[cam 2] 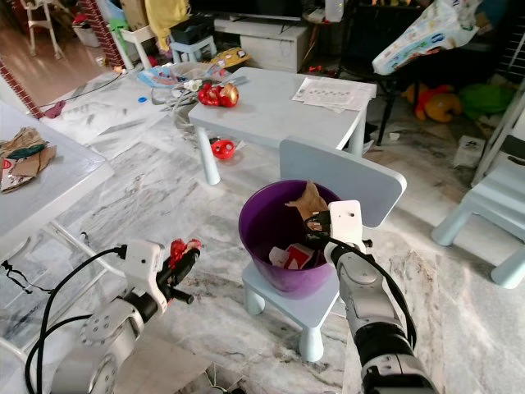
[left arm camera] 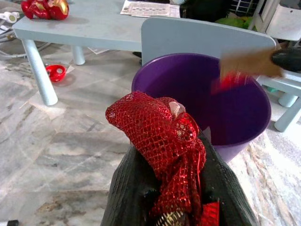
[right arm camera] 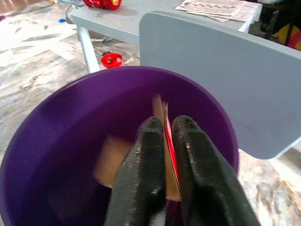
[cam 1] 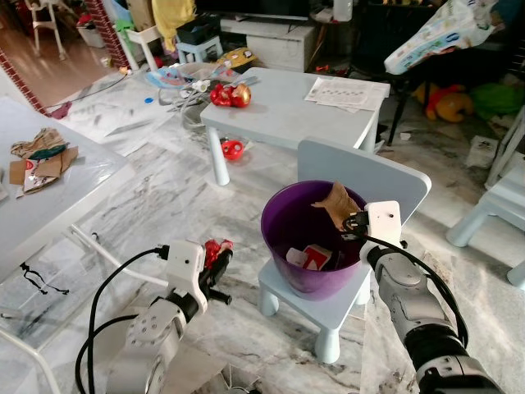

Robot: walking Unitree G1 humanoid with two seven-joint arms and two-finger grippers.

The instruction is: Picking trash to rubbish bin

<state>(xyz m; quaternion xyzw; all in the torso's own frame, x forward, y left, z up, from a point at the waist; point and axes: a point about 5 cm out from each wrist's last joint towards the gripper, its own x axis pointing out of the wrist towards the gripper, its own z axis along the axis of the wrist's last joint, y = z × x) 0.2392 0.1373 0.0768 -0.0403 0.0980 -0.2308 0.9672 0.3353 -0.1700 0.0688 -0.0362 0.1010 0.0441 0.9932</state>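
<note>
So the purple bin is sitting on the seat of a little pale blue chair, out on the marble floor. The right gripper is right over the bin's rim, fingers pinched on a flat piece of brown cardboard with a red face on one side. In the right wrist view the card sits edge-on between the two fingers, so you can't really read what it is, and its lower end is cut off behind them. There's already some trash down in the bin, a red and white packet, but it's partly hidden by the bin wall.

The left gripper is lower down, off to the left of the bin and apart from it, fingers closed around a scrunched wad of red mesh. The wad covers most of the fingers in the left wrist view, so the tips are hard to make out. That view also catches the cardboard as a blur over the bin.

Behind the chair there's a light blue tabletop with a red toy and some papers on it. A white tabletop at the left edge has torn cardboard scraps, cut off by the frame.
</note>
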